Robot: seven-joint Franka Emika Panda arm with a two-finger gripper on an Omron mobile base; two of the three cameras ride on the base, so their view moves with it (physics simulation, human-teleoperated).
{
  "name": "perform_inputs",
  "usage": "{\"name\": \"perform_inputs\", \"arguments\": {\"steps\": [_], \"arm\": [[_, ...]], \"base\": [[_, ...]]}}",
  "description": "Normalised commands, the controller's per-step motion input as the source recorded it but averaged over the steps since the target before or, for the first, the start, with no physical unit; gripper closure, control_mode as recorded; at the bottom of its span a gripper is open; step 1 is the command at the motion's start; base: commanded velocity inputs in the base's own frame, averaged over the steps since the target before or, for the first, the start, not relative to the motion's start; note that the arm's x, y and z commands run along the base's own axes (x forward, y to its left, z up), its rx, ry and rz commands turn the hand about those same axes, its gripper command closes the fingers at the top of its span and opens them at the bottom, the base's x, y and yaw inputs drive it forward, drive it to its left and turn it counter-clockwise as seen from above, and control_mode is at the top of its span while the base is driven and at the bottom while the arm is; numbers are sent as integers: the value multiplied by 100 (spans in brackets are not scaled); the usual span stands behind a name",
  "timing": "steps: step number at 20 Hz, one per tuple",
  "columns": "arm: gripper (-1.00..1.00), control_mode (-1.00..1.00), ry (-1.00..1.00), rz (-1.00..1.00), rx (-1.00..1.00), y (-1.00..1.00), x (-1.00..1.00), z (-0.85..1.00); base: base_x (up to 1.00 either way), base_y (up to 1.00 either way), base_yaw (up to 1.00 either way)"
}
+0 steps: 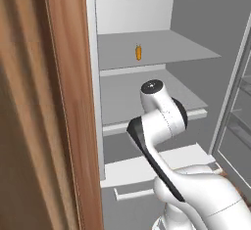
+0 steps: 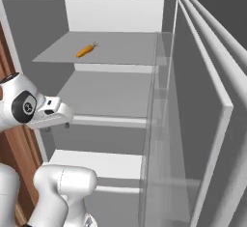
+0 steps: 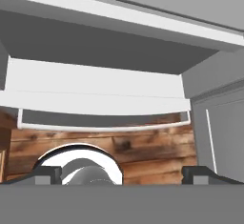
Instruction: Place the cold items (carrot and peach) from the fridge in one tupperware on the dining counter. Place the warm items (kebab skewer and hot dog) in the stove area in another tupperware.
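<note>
One carrot (image 1: 138,52) sits alone on the upper fridge shelf (image 2: 120,49) — nothing near it. Gripper (image 3: 121,174) hangs lower down with its jaws spread wide, holding nothing, pointed at the bottom drawer (image 3: 95,99).

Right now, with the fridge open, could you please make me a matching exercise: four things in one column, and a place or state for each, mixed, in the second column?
Things:
1. carrot
2. end effector
3. fridge door
4. wooden panel

Place or state:
A. swung open, on the right side of the fridge
B. lying on the upper shelf
C. standing to the left of the fridge opening
D. jaws open, holding nothing

Right pairs: 1-B, 2-D, 3-A, 4-C
</note>
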Motion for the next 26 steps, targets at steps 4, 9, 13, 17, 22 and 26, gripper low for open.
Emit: {"name": "perform_inputs", "arguments": {"steps": [4, 9, 13, 17, 22, 26], "arm": [[-100, -100, 3, 0, -1, 0, 5, 3], [-100, -100, 3, 0, -1, 5, 2, 13], [-100, -100, -16, -2, 3, -4, 1, 52], [-100, -100, -47, -17, 16, -23, -12, 71], [-100, -100, -36, -22, 32, -45, -2, 60], [-100, -100, -25, -12, 23, -8, 0, 64]], "base": [[31, 6, 0], [0, 0, 0], [0, 0, 0], [0, 0, 0], [0, 0, 0], [0, 0, 0]]}}
